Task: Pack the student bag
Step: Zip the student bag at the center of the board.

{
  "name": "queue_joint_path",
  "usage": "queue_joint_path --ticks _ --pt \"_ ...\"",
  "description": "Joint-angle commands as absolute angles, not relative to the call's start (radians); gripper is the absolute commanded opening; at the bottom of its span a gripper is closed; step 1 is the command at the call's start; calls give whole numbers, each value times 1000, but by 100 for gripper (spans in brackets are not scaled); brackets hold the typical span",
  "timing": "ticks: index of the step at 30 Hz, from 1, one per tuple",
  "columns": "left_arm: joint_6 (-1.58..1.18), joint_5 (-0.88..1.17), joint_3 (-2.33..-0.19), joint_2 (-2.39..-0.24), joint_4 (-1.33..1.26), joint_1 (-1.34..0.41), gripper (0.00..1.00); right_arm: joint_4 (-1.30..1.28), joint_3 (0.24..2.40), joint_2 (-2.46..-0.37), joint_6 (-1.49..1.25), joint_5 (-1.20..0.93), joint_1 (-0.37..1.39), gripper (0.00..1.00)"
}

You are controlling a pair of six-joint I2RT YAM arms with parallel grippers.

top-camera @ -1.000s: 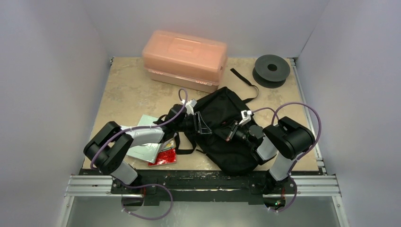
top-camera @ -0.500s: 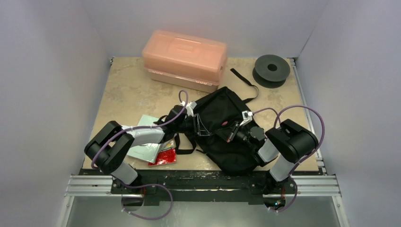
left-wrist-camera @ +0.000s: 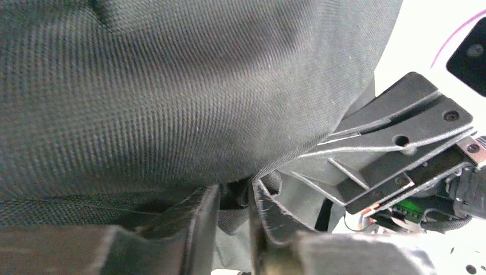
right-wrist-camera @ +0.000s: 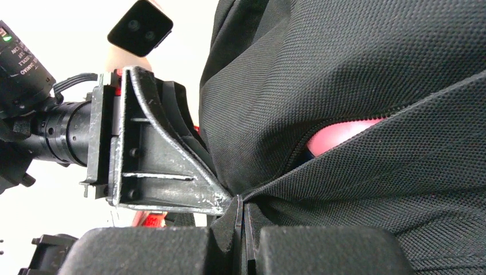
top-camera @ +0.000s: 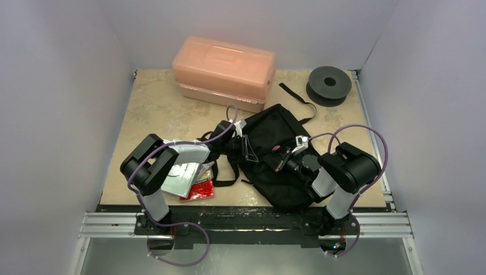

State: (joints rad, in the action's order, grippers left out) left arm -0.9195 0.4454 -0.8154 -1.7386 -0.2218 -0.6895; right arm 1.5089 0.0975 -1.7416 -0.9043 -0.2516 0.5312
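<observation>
Within both jaws, student bag fabric

Soft, even light; blown-out white behind the student bag.

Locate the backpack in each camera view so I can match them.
Top external: backpack lies in the middle of the picture.
Left wrist: backpack fills the upper left.
Right wrist: backpack fills the right side.
Shared landmark: the left fingers, pinching the backpack's fabric, show in all three.
</observation>
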Motion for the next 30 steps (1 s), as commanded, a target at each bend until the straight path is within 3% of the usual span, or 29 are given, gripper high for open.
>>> queue_joint_path --ticks 1,3,7,9,14,22,30 --pt "-864 397 -897 -1793 -163 -686 10 1503 119 -1702 -885 -243 556 0" --pt "-856 375 -892 -1782 -160 -686 0 1384 112 -1654 -884 -206 556 0" --pt "-860 346 -836 -1728 -240 -686 0 852 202 -1481 -831 -78 558 0" --pt "-892 352 -792 -1706 -324 -681 0 725 219 -1406 -797 -47 559 0" --pt "-990 458 -732 -1712 -528 -661 0 591 217 -1324 -720 -3 579 0" --pt "-1221 574 -667 -1809 -927 -649 0 537 290 -1440 -708 -8 585 0" --pt "-1199 560 -624 -1798 -920 -649 0 388 327 -1381 -700 46 584 25"
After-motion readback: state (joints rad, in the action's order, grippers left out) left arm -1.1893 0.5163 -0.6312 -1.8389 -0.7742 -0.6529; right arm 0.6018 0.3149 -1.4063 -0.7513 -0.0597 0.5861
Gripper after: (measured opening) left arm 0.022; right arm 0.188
